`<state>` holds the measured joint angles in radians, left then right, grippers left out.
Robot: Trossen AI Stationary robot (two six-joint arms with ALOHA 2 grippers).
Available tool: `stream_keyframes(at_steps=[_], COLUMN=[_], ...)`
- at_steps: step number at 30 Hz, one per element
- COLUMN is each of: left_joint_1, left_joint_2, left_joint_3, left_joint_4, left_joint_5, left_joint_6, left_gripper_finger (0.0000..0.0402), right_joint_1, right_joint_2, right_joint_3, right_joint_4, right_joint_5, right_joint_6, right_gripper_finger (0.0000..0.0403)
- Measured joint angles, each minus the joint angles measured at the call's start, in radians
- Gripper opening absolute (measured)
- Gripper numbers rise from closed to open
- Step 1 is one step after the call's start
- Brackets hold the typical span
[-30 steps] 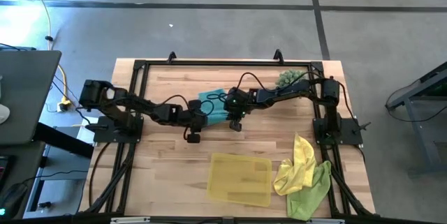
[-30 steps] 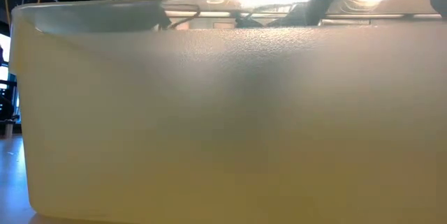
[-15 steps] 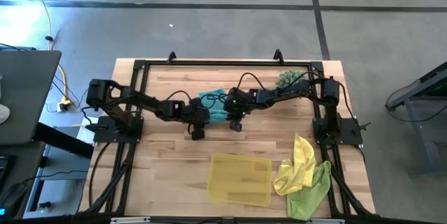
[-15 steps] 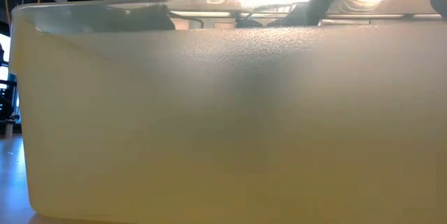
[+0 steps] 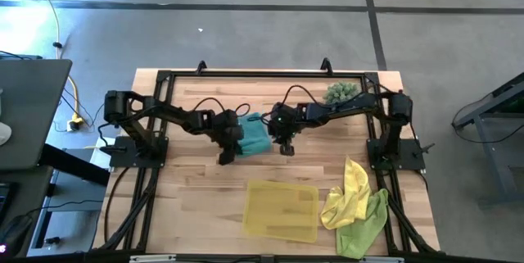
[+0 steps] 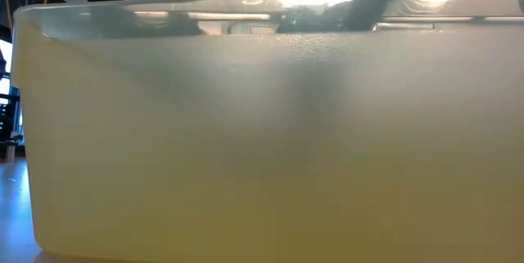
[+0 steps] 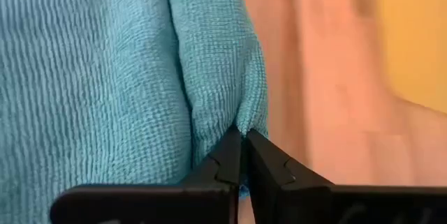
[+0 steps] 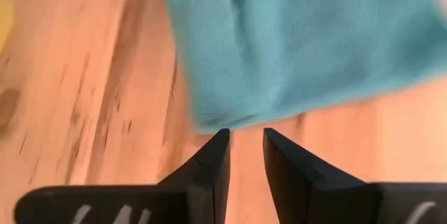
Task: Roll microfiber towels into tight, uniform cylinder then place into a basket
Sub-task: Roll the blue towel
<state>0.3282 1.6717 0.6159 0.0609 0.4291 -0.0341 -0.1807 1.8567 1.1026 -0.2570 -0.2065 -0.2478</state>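
At frame centre, the left hand (image 7: 242,155) pinches the teal towel's (image 5: 255,134) edge, the right hand (image 8: 246,155) slightly spread beside it; rolling should follow.

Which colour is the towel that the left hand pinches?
Teal towel; the left wrist view shows it best.

a light wooden worktop (image 5: 196,206) sits on a grey floor (image 5: 246,34). a spiky green ball-shaped plant (image 5: 339,92) rests near its far edge. a yellow cable (image 5: 61,42) trails over the floor beside a dark desk (image 5: 29,111).
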Motion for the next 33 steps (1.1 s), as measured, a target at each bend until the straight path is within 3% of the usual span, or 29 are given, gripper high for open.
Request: stream_keyframes(at_steps=[3, 6, 12, 15, 20, 28, 33], left_joint_1=[0.040, 0.071, 0.092, 0.084, 0.067, 0.064, 0.064], left_joint_2=[0.006, 0.007, 0.005, 0.004, 0.002, 0.002, 0.002], left_joint_3=[-0.002, -0.002, -0.001, 0.000, 0.001, 0.001, 0.002], left_joint_4=[-0.003, -0.003, -0.008, -0.012, -0.014, -0.012, -0.011], left_joint_5=[0.087, 0.110, 0.097, 0.090, 0.069, 0.067, 0.065], left_joint_6=[0.000, -0.012, -0.061, -0.067, -0.068, -0.072, -0.087], left_gripper_finger=[0.0002, 0.0001, 0.0001, 0.0000, 0.0000, 0.0000, 0.0000], right_joint_1=[0.044, 0.103, 0.198, 0.207, 0.199, 0.206, 0.182], right_joint_2=[-0.026, -0.023, 0.019, 0.033, 0.034, 0.044, 0.081], right_joint_3=[0.002, 0.002, 0.004, 0.005, 0.006, 0.006, 0.007], right_joint_4=[-0.019, -0.001, 0.132, 0.143, 0.140, 0.130, 0.143], right_joint_5=[0.010, 0.010, 0.256, 0.310, 0.261, 0.268, 0.270], right_joint_6=[-0.131, -0.233, -0.388, -0.424, -0.381, -0.380, -0.354], right_gripper_finger=[0.0080, 0.0080, 0.0080, 0.0080, 0.0097, 0.0177, 0.0188])
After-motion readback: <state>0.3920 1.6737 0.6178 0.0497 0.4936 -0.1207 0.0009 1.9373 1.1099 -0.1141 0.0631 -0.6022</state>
